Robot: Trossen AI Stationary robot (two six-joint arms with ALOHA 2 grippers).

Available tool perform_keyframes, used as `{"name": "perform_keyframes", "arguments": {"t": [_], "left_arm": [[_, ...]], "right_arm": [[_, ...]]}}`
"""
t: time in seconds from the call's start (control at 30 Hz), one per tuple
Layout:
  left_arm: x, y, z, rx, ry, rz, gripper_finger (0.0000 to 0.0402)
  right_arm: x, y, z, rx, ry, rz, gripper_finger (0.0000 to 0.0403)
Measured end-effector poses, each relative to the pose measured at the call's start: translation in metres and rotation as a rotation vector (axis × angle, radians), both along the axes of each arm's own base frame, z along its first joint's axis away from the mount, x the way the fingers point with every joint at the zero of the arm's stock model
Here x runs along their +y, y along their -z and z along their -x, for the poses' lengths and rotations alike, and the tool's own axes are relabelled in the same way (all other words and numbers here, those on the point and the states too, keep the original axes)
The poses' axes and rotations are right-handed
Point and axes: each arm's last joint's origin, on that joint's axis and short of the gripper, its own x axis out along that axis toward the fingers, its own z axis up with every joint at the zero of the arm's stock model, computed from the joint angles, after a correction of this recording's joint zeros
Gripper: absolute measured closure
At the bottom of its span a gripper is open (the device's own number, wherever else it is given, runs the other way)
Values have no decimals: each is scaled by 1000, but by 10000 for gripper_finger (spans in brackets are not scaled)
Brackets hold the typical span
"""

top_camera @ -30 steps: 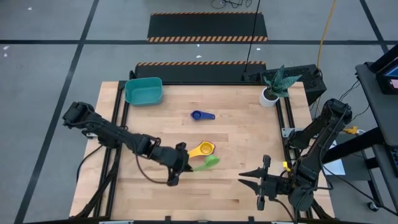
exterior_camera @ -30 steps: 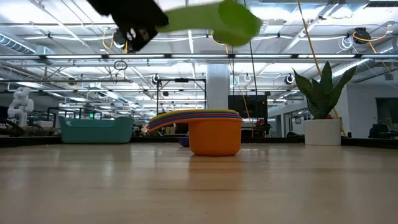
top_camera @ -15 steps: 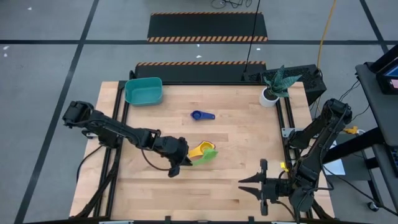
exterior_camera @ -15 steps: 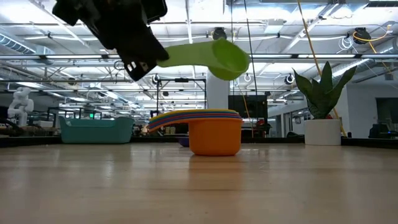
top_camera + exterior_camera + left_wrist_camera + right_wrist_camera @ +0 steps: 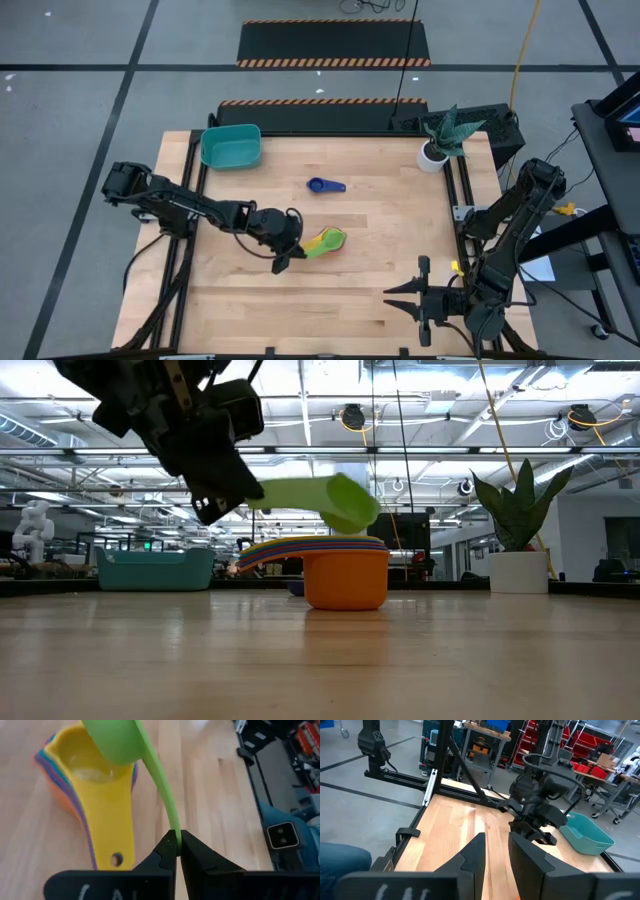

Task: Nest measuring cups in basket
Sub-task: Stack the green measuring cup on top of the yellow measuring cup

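My left gripper (image 5: 291, 256) is shut on the green cup (image 5: 326, 243), whose bowl (image 5: 343, 506) hangs tilted just above a nested stack of cups (image 5: 345, 572). The stack stands on the table's middle, orange outermost and the yellow cup (image 5: 97, 785) innermost. A blue cup (image 5: 325, 185) lies alone farther back. The teal basket (image 5: 231, 146) sits at the far left corner. My right gripper (image 5: 400, 293) waits open near the table's near right edge. My left gripper pinches the green cup's flat handle near its free end (image 5: 173, 831) between the two fingers. The fingers lie along the handle, slanting down from the table's left and near side. The cup is lifted clear, bowl end (image 5: 116, 740) lowest; whether it touches the yellow cup I cannot tell.
A white plant pot (image 5: 433, 155) stands at the far right corner. Bare wood lies between the stack and the basket (image 5: 155, 568), and across the near half of the table. Black frame rails run along the left and right edges.
My left gripper has moved down and toward the far edge, staying shut on the handle. The green cup has come from high up on the near side of the stack to just above its open top, bowl tipped downward.
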Motion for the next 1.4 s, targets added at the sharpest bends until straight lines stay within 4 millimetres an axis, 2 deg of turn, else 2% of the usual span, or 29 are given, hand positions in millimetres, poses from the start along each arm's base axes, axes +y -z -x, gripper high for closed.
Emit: {"name": "perform_keyframes", "arguments": {"t": [0.2, 0.4, 0.7, 1.13, 1.4], "left_arm": [[0, 4, 2, 19, -13, 13, 396], [0, 3, 0, 13, -51, 24, 374], [3, 3, 0, 19, -70, 27, 368], [9, 6, 1, 40, -129, -44, 363], [10, 6, 1, 33, -156, -73, 297]], "right_arm": [[0, 0, 0, 0, -1, 4, 325], [0, 0, 0, 1, -3, 13, 325], [0, 0, 0, 1, -4, 18, 325], [0, 0, 0, 1, -4, 18, 325], [0, 0, 0, 1, -4, 18, 325]]}}
